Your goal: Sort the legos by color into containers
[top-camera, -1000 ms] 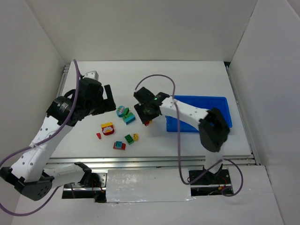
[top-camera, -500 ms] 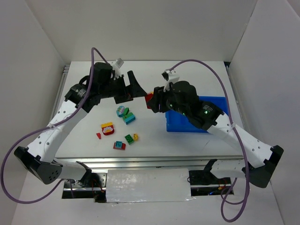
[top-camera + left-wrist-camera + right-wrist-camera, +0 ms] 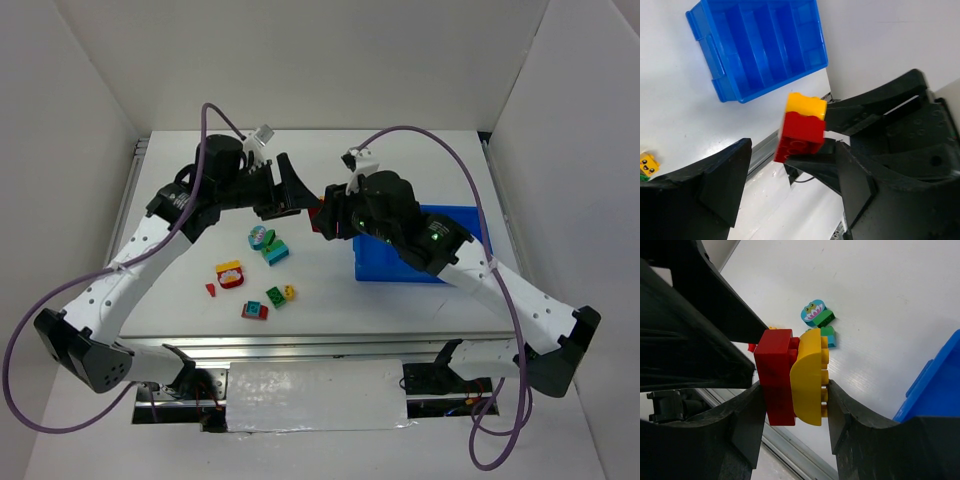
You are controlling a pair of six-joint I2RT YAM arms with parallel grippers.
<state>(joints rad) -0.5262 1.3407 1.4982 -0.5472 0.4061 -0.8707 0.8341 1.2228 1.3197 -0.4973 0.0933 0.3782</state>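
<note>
the right arm has come up from near the table (image 3: 420, 160) since a second ago, and over the last half second the left gripper (image 3: 297, 192) has edged a touch nearer the right gripper (image 3: 322, 214). the two now meet nose to nose in mid-air.

the right gripper is clenched on a red-and-yellow lego (image 3: 792, 376), with one finger pressed flat against the red half and the other against the yellow half. that brick hangs above the table to the left of the blue tray (image 3: 462, 218), not over any of its compartments.

the left gripper is spread wide, its fingers standing either side of the held brick. one finger is plainly clear of it. on the other side i can't tell whether it touches.

down on the table, left of the tray, lie the loose pieces:
- a teal-and-green piece (image 3: 261, 236) with a toothy face, and just beside it a teal brick (image 3: 276, 252)
- a yellow-and-red brick (image 3: 230, 273)
- a small red bit (image 3: 211, 290)
- a green brick (image 3: 274, 296) next to a yellow brick (image 3: 289, 292)
- a red-and-teal brick (image 3: 255, 311), nearest the arms' bases
</note>
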